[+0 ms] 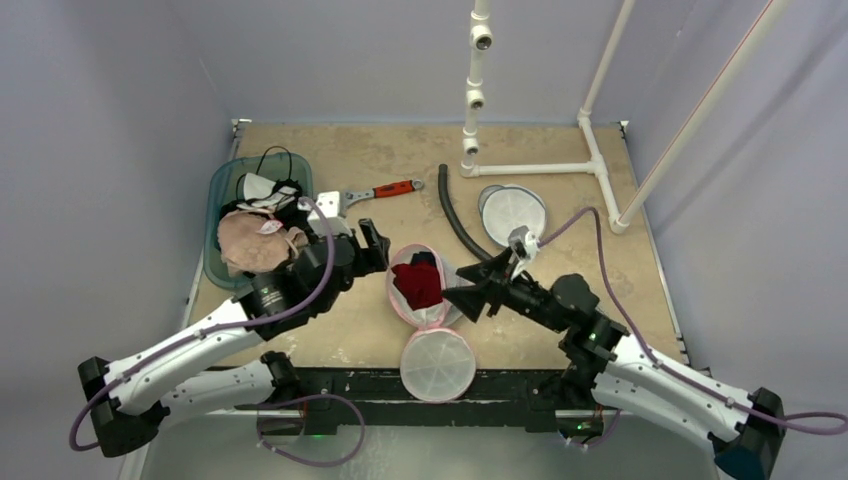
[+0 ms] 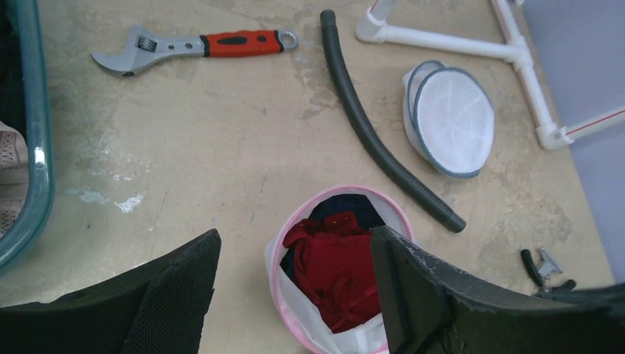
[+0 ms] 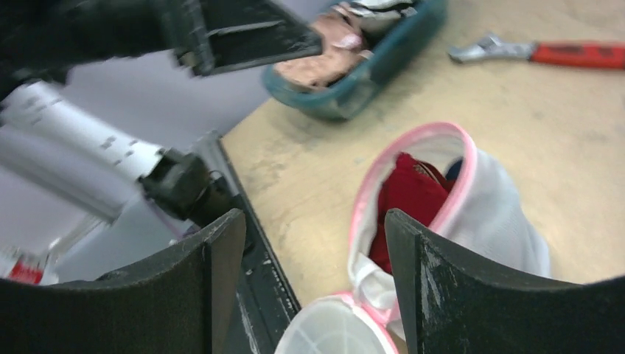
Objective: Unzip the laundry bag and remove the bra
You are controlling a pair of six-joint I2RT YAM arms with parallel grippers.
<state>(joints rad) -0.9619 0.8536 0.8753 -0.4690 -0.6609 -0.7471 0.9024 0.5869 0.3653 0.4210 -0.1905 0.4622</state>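
The pink-rimmed white mesh laundry bag lies unzipped mid-table, its round lid flopped toward the near edge. A red bra sits bunched inside, over something dark. My left gripper hangs open just left of the bag mouth. In the left wrist view the left gripper is short of the bag's rim, with the bra beside the right finger and nothing gripped. My right gripper is open at the bag's right side. In the right wrist view the right gripper holds nothing, and the bag, bra and lid show.
A teal bin of clothing stands at the left. A red-handled wrench, a black hose and a second, grey-rimmed mesh bag lie behind. A white pipe frame occupies the back right.
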